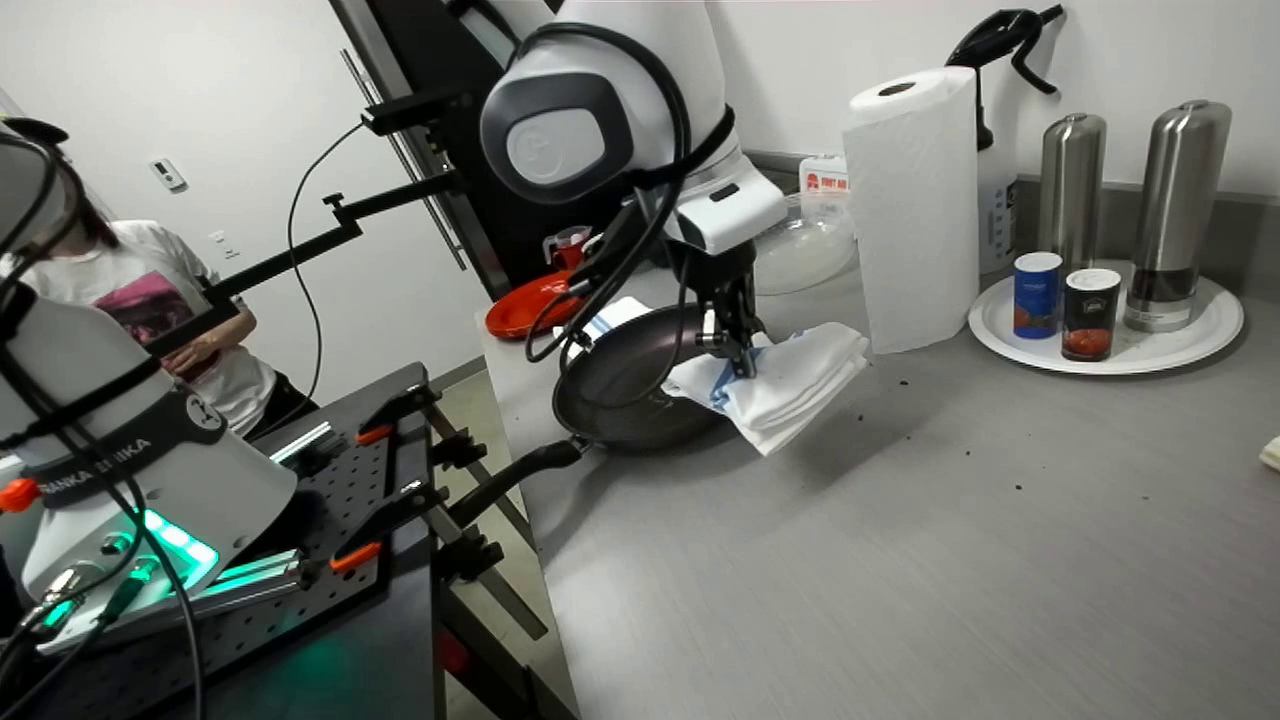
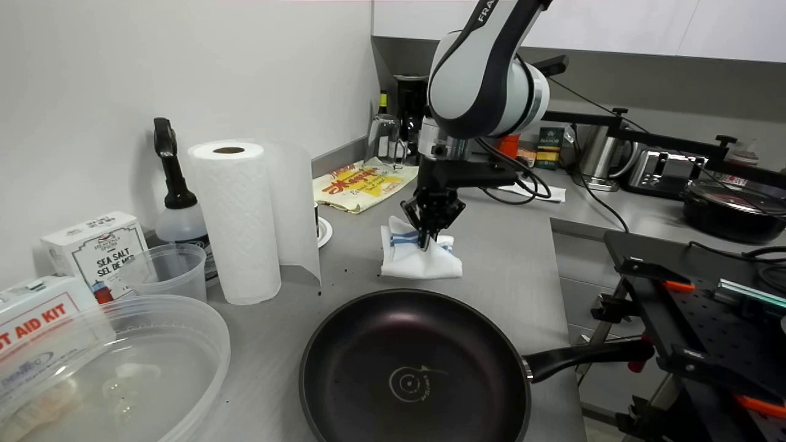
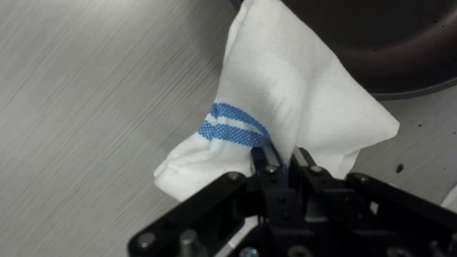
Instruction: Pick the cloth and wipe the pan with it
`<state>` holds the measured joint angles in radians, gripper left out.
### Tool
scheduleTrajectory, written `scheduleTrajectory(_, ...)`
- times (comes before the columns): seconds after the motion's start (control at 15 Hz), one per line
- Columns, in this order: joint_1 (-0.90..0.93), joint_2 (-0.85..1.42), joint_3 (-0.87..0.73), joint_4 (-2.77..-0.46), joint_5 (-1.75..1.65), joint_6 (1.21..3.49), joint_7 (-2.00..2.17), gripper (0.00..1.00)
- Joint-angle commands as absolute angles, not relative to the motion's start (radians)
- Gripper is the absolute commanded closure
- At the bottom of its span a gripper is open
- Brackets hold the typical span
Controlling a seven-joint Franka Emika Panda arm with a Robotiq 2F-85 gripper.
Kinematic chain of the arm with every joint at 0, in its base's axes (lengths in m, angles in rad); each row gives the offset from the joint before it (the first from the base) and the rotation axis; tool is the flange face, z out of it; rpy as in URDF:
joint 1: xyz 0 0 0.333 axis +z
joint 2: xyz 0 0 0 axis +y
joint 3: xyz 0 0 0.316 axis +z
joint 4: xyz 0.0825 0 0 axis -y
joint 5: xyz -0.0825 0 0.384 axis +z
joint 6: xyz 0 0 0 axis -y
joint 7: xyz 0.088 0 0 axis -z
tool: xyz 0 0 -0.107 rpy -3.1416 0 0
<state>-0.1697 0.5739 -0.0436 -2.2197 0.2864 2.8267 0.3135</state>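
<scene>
The cloth, a white folded towel with blue stripes, shows in both exterior views (image 1: 800, 385) (image 2: 420, 265) and in the wrist view (image 3: 267, 67). My gripper (image 1: 742, 362) (image 2: 425, 240) (image 3: 282, 159) points down and is shut on the cloth's middle, pinching a fold. The cloth's ends hang out on both sides, above the counter, with a shadow below. The round black pan (image 1: 630, 390) (image 2: 368, 350) lies beside the cloth on the counter, its long handle (image 1: 515, 475) (image 2: 589, 356) past the counter edge. In the wrist view the cloth covers part of the pan's rim (image 3: 410, 93).
A paper towel roll (image 1: 912, 220) (image 2: 236, 227) stands near the wall. A white plate (image 1: 1215, 325) holds grinders and small shakers. A clear plastic container (image 2: 212, 368) sits beside the pan. A red plate (image 1: 530, 308) and a white piece with blue marks (image 1: 615, 318) lie behind the pan.
</scene>
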Motion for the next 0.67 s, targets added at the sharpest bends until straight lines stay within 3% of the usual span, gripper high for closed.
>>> scheduleTrajectory(0.0,-0.083,0.499,-0.057,-2.328,0.295,2.893,0.342,0.98)
scheduleTrajectory(0.6,0.202,0.556,-0.088,-2.372,0.301,2.996,0.58,0.98)
